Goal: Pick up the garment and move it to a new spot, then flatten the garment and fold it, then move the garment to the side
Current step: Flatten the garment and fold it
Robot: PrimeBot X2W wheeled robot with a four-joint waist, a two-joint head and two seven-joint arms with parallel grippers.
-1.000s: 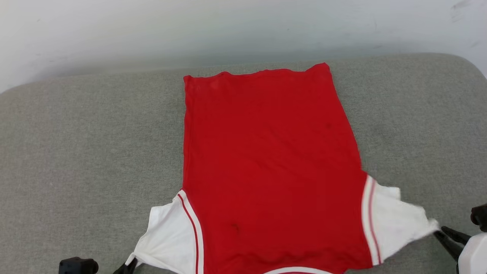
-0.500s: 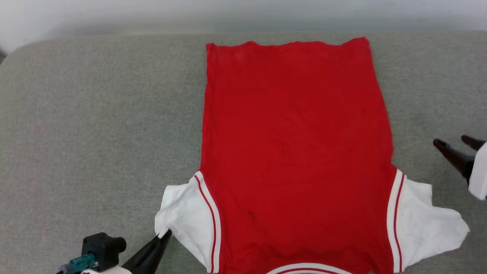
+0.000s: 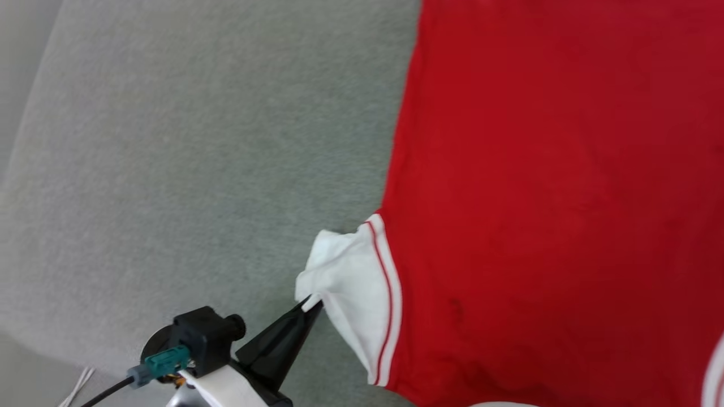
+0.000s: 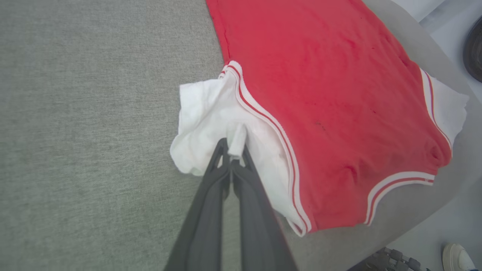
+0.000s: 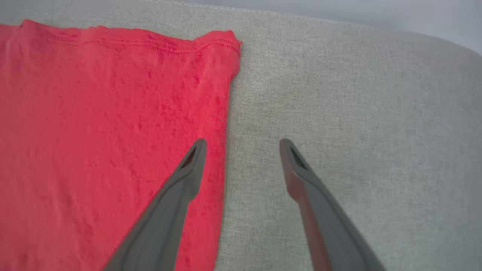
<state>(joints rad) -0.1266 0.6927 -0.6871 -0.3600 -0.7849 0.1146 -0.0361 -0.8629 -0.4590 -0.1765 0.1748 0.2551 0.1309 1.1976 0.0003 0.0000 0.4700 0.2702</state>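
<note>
Red shirt (image 3: 537, 169) flat on grey table (image 3: 169, 141); left end effector (image 3: 314, 302) clamps white sleeve (image 3: 353, 277), right end effector (image 5: 243, 143) apart

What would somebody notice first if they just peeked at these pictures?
The big red shirt, spread flat on the grey fabric surface, grabs the eye first. At its sleeve end, the left claw is pinched shut on the white sleeve. The right claw stands wide open at the shirt's side edge, near the hem.
</note>
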